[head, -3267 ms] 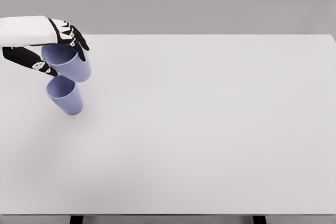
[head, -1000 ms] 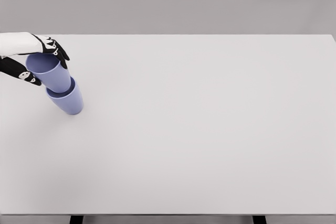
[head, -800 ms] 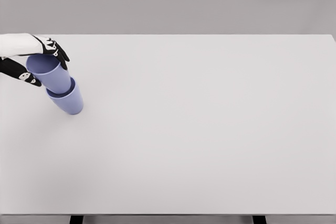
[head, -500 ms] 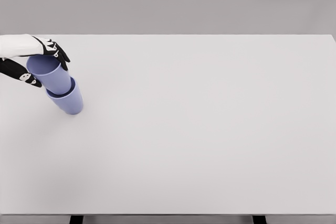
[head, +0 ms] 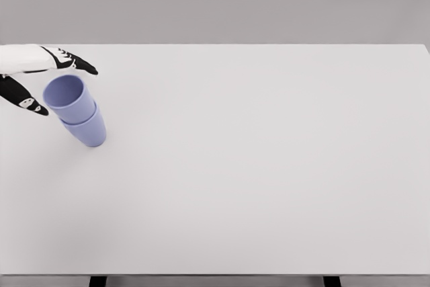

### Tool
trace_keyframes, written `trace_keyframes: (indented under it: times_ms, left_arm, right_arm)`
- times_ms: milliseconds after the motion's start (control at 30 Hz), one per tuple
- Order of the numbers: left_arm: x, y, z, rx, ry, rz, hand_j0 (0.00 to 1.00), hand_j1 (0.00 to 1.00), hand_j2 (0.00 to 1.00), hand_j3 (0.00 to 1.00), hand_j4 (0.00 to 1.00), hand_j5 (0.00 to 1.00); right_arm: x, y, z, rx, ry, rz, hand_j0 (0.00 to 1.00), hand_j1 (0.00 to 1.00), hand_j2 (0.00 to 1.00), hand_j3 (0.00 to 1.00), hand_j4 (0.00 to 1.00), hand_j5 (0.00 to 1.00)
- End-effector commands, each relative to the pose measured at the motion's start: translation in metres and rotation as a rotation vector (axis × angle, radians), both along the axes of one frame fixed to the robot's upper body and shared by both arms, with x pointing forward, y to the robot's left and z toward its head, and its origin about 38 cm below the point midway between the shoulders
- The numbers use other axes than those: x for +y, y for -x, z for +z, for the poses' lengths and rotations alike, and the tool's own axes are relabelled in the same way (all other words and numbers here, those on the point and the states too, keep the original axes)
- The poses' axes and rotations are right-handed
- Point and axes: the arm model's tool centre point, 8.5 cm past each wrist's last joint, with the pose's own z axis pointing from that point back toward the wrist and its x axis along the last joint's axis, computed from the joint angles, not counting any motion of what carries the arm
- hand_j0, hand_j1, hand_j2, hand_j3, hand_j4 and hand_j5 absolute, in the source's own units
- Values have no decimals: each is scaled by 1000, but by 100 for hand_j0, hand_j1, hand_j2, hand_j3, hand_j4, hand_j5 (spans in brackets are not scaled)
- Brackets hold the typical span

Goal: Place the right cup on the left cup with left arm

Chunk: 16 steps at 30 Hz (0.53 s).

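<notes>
Far left edge: left hand in from the left, white forearm, black fingers stretched out flat and spread, thumb pointing down-right. Released, gripping nothing. Fingers pass just behind top cup's rim, thumb just to its left; looks like no contact, gap visible both sides.

Next right: top cup, lilac-blue, seated in the bottom cup (same colour). Nested approx. half deep, rim well proud of the lower rim. Mouth open, facing up. Pair leans up-left in the head view, top cup w/ same lean as lower one. Bottom cup standing on table, near its left edge, toward the far side.

Centre to right: bare white tabletop, pale grey wall behind. Two dark table legs peek out at bottom edge, one left of centre, one right.

Right arm not in view.
</notes>
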Motion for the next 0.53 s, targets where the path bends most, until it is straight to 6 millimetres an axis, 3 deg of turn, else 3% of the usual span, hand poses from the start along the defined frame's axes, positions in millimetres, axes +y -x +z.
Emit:
trace_keyframes:
  times_ms: [0,100,267,500]
  left_arm:
    - [-1,1,4,-2,16,-1,100,100,100,100,100,100]
    - [-11,18,21,-9,66,-48,100,100,100,100,100,100]
    - [-39,67,55,7,177,-176,100,100,100,100,100,100]
    - [-55,69,60,9,228,-227,100,100,100,100,100,100]
  right_arm:
    - [0,0,0,0,-1,1,100,100,100,100,100,100]
    - [0,0,0,0,-1,1,100,100,100,100,100,100]
    - [0,0,0,0,-1,1,100,100,100,100,100,100]
    - [0,0,0,0,-1,1,100,100,100,100,100,100]
